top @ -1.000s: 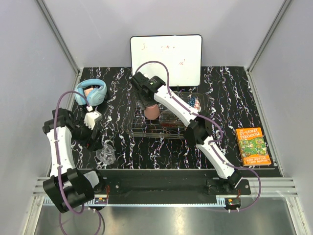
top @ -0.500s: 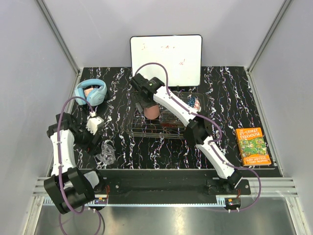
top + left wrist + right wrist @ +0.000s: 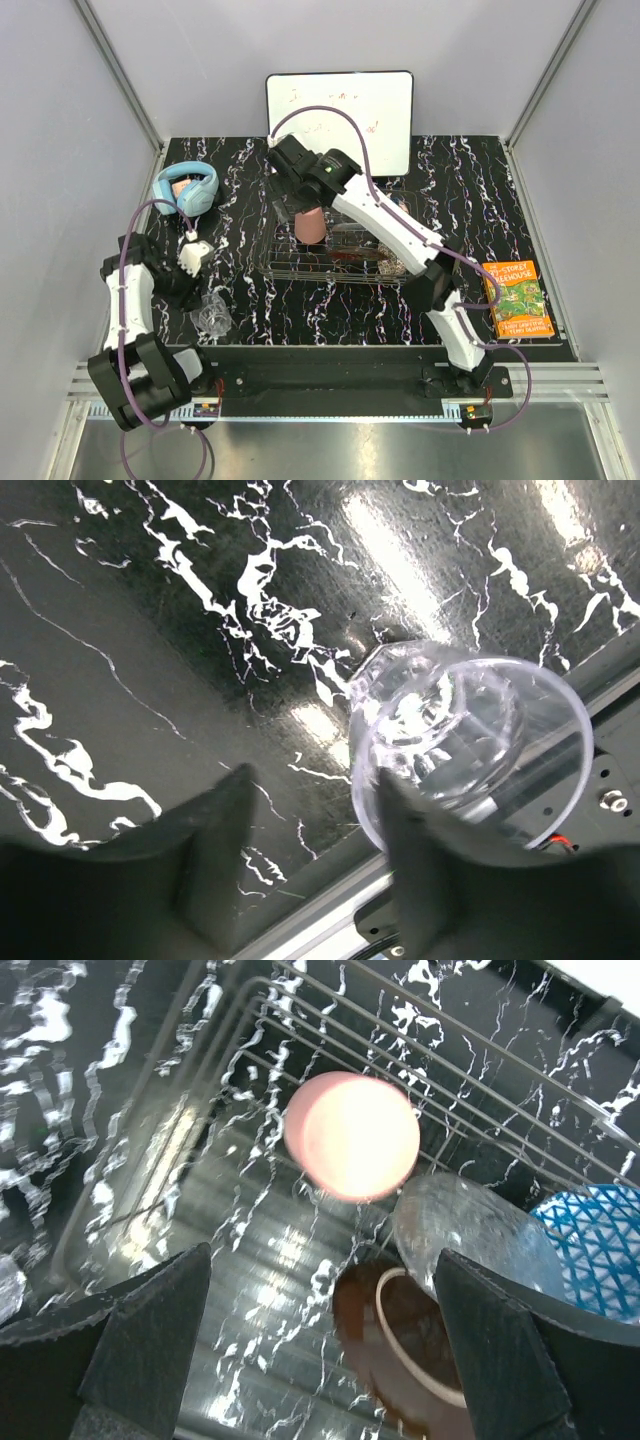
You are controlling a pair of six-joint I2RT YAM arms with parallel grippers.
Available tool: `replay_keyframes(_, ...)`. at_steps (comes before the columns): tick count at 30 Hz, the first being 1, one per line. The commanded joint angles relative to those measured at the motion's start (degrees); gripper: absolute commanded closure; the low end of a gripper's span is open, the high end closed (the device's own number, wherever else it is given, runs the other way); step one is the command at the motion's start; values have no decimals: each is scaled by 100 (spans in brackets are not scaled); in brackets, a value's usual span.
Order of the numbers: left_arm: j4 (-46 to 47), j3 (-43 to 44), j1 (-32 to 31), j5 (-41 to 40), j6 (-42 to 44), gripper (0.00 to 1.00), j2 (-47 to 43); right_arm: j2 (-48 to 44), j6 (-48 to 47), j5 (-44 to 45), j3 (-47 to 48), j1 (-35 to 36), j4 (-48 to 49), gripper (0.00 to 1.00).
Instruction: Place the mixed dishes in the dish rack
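The left gripper (image 3: 312, 790) is closing, empty, beside the clear glass mug (image 3: 470, 750) laid at the near left. The right gripper (image 3: 322, 1260) is spread, empty, over the pink cup (image 3: 350, 1135) in the dish rack (image 3: 480, 1070).

**Obscured and cropped items**

We list:
- blue patterned bowl (image 3: 598, 1235), cut by the right edge
- dish rack (image 3: 285, 262), contents largely under the right arm (image 3: 390, 222)
- whiteboard (image 3: 340, 105), writing too small to read
- left gripper (image 3: 315, 780), fingers (image 3: 200, 865) blurred

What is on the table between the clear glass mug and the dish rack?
Nothing. In the top external view, only bare black marbled tabletop lies between the clear glass mug and the dish rack's near left corner.
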Motion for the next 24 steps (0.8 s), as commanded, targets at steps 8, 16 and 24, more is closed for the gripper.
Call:
replay_keyframes(8,236,209,12,508,-167,100,834,-1747,360,183,-944,430,133,0)
replay_keyframes(16,-773,1288,21,1805,-386,100,1027,-4065,1010,-825,-3675,430,2133,0)
replay_keyframes(24,-2568,3346,-5,3662,-640,100,1555,-5809,2213,-2190,-6798,430,5253,1)
